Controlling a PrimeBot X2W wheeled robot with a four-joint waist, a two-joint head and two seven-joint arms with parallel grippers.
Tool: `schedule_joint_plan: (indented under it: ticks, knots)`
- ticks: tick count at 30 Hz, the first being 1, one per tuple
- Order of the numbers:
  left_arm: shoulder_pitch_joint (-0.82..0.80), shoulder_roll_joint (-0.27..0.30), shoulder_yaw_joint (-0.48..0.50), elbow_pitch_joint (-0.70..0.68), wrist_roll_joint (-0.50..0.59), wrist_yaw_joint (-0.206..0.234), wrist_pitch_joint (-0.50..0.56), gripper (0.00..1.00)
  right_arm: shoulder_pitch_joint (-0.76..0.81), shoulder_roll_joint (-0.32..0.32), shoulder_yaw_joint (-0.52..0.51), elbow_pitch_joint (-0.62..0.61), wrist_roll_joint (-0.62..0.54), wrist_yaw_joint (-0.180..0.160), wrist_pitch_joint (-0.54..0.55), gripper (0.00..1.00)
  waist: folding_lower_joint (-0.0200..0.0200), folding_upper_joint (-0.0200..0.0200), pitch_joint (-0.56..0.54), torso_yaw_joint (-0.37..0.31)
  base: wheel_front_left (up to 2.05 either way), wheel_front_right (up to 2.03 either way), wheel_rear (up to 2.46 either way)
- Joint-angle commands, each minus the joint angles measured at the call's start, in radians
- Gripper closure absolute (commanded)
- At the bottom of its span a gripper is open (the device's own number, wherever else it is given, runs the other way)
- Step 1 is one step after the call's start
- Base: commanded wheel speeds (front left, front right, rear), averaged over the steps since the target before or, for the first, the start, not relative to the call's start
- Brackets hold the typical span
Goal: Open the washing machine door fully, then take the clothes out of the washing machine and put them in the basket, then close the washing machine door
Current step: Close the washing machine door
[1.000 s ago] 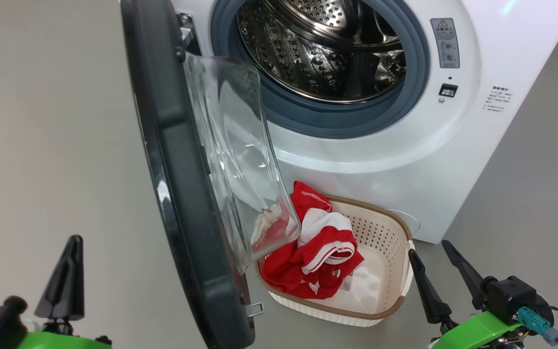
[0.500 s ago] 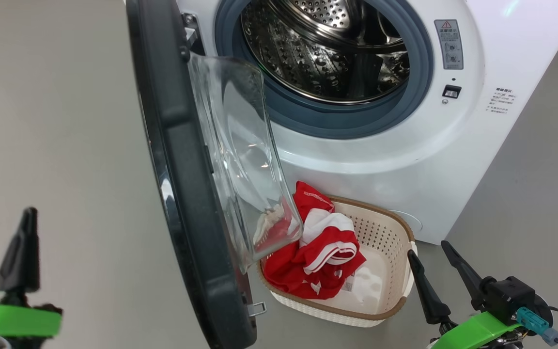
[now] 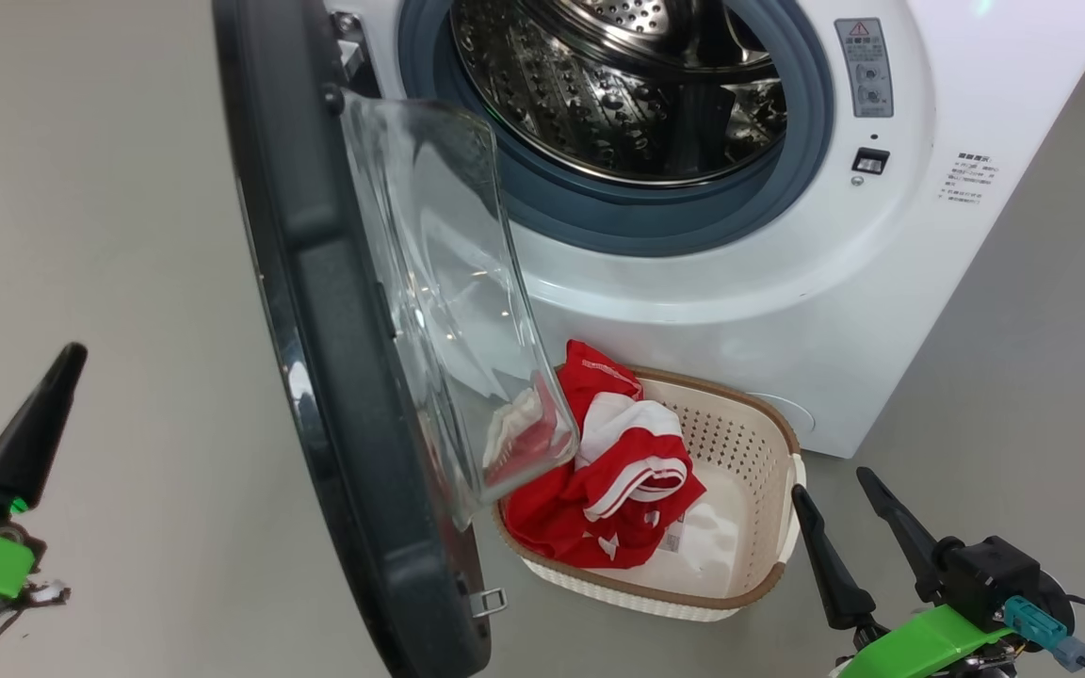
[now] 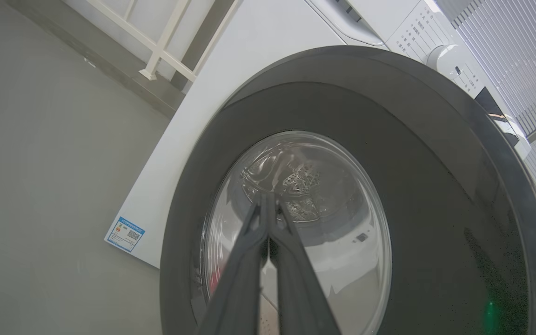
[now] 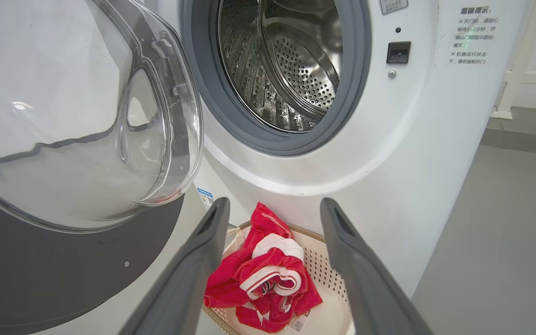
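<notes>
The white washing machine [image 3: 816,273] stands with its steel drum [image 3: 618,85] showing no clothes in the part I see. The washing machine door [image 3: 316,311] hangs open, its clear glass bowl [image 3: 439,282] reaching over the basket's left end. The red and white clothes [image 3: 618,490] lie piled in the cream basket [image 3: 759,443] on the floor before the machine. My left gripper [image 3: 72,350] is shut and empty, left of the door and apart from it. In the left wrist view its fingertips [image 4: 265,197] point at the door's outer face [image 4: 435,186]. My right gripper [image 3: 830,482] is open and empty, right of the basket.
Grey floor [image 3: 109,188] lies left of the door and right of the machine. A white railing [image 4: 161,46] stands behind the machine's side. In the right wrist view the open gripper [image 5: 275,204] faces the clothes [image 5: 268,279], the basket [image 5: 321,272] and the drum [image 5: 286,70].
My left gripper has swung out to the left, risen, and now leans its tip to the right. The head view has shifted slightly. The right gripper, door, basket and clothes have stayed put.
</notes>
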Motion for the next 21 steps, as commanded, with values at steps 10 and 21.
schedule_joint_plan:
  ticks: [10,21]
  knots:
    - [-0.073,0.117,0.029,-0.135,-0.203,-0.006,0.168,1.00,-0.036,0.003,0.029,-0.022,-0.008,0.005,-0.006,0.00,0.0000,0.0000,0.022,-0.028,0.00,0.00,0.00]
    - [-0.075,0.084,0.098,-0.216,-0.309,-0.006,0.363,1.00,-0.053,0.012,0.028,-0.022,-0.010,0.005,-0.006,0.00,0.0000,0.0000,0.043,-0.050,0.00,0.00,0.00]
